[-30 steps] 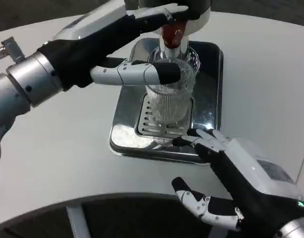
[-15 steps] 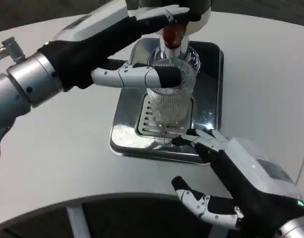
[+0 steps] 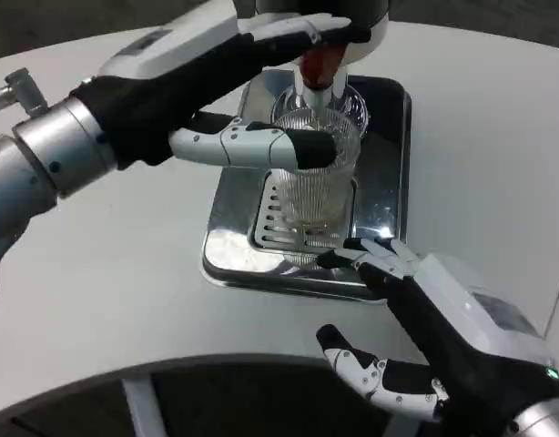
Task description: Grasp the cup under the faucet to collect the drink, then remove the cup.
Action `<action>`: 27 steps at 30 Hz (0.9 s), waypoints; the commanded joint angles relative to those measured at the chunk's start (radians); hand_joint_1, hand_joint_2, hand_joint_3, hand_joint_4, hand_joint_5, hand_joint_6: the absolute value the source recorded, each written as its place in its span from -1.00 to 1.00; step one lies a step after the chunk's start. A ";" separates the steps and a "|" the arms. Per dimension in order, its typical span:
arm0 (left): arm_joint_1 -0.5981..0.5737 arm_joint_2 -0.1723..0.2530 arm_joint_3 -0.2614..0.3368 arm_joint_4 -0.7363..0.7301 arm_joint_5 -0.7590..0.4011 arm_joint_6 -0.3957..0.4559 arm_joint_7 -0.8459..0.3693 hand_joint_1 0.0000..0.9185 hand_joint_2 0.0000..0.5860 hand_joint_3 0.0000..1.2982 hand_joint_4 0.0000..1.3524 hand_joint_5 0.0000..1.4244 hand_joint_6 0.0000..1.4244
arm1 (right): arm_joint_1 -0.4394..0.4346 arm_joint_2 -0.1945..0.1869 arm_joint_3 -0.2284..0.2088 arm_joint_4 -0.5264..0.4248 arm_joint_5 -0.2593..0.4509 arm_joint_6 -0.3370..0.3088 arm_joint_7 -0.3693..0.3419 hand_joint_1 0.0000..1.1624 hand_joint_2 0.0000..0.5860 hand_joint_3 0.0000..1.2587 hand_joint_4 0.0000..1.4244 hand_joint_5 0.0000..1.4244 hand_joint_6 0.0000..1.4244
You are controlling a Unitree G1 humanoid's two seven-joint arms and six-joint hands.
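The left hand (image 3: 184,86) is stretched across from the left, its fingers spread at the faucet above the cup (image 3: 314,177). The ribbed clear glass is stood on the slotted grate of a shiny square metal tray (image 3: 389,196), directly under the red-tipped faucet (image 3: 318,66). The right hand (image 3: 434,332) is held above the white table (image 3: 106,273), fingers spread, fingertips at the tray's front edge, nothing held. No writing can be read.

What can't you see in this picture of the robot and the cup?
- Head view: exactly how much drink sits in the cup; the ribbed clear glass is too blurry to tell.
- Head view: the top of the faucet, cut off by the picture's upper edge and partly covered by the left hand.
- Head view: the part of the cup behind the left hand's thumb.
- Head view: the right hand's wrist, cut off at the lower corner.
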 commanded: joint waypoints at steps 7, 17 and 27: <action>0.046 0.029 -0.035 0.004 0.041 -0.012 -0.037 -1.00 -0.93 -0.63 -0.87 -0.76 -0.99 | 0.008 0.008 0.003 0.009 0.007 0.009 -0.012 0.05 0.54 -0.68 -0.90 -1.00 -1.00; 0.040 0.027 -0.038 0.003 0.046 -0.010 -0.034 -1.00 -0.91 -0.62 -0.87 -0.76 -0.99 | -0.008 0.012 0.008 0.025 -0.008 0.011 -0.031 0.19 0.37 -0.69 -0.90 -1.00 -1.00; 0.038 0.027 -0.038 0.003 0.046 -0.007 -0.029 -1.00 -0.91 -0.61 -0.87 -0.76 -1.00 | -0.045 0.017 0.000 0.061 -0.039 0.012 -0.077 0.51 -0.18 -0.69 -0.80 -0.89 -0.87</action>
